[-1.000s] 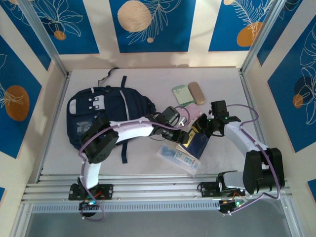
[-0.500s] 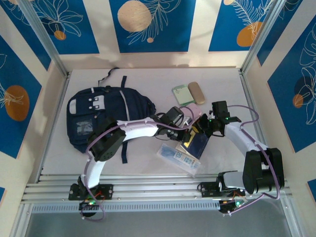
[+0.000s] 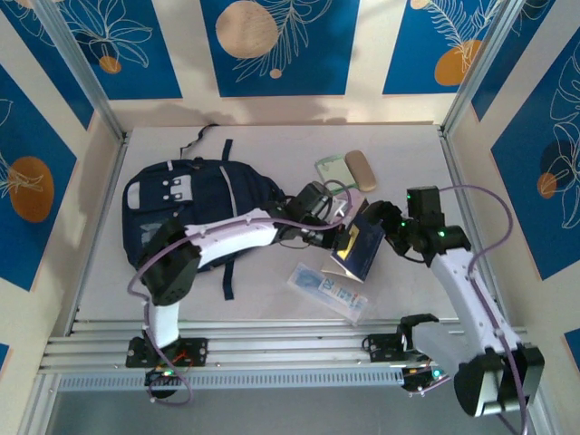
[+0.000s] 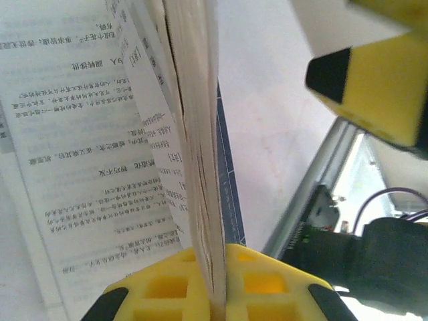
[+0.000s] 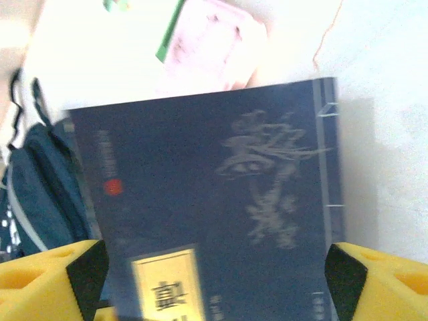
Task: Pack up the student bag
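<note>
White tabletop (image 3: 272, 154): the navy book (image 3: 361, 249) has just risen off it, tilted, with the left tool (image 3: 328, 237) pinching its pages and the right tool (image 3: 388, 225) spread wide beside the cover. Toward the left rear corner lies the student bag (image 3: 204, 190), likely its next stop.

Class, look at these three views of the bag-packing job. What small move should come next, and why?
Probably the left gripper should carry the book a little leftward toward the bag. Its fingers are pinched on the book's pages, the right gripper stands open beside the cover, and the bag lies left of the book.
</note>
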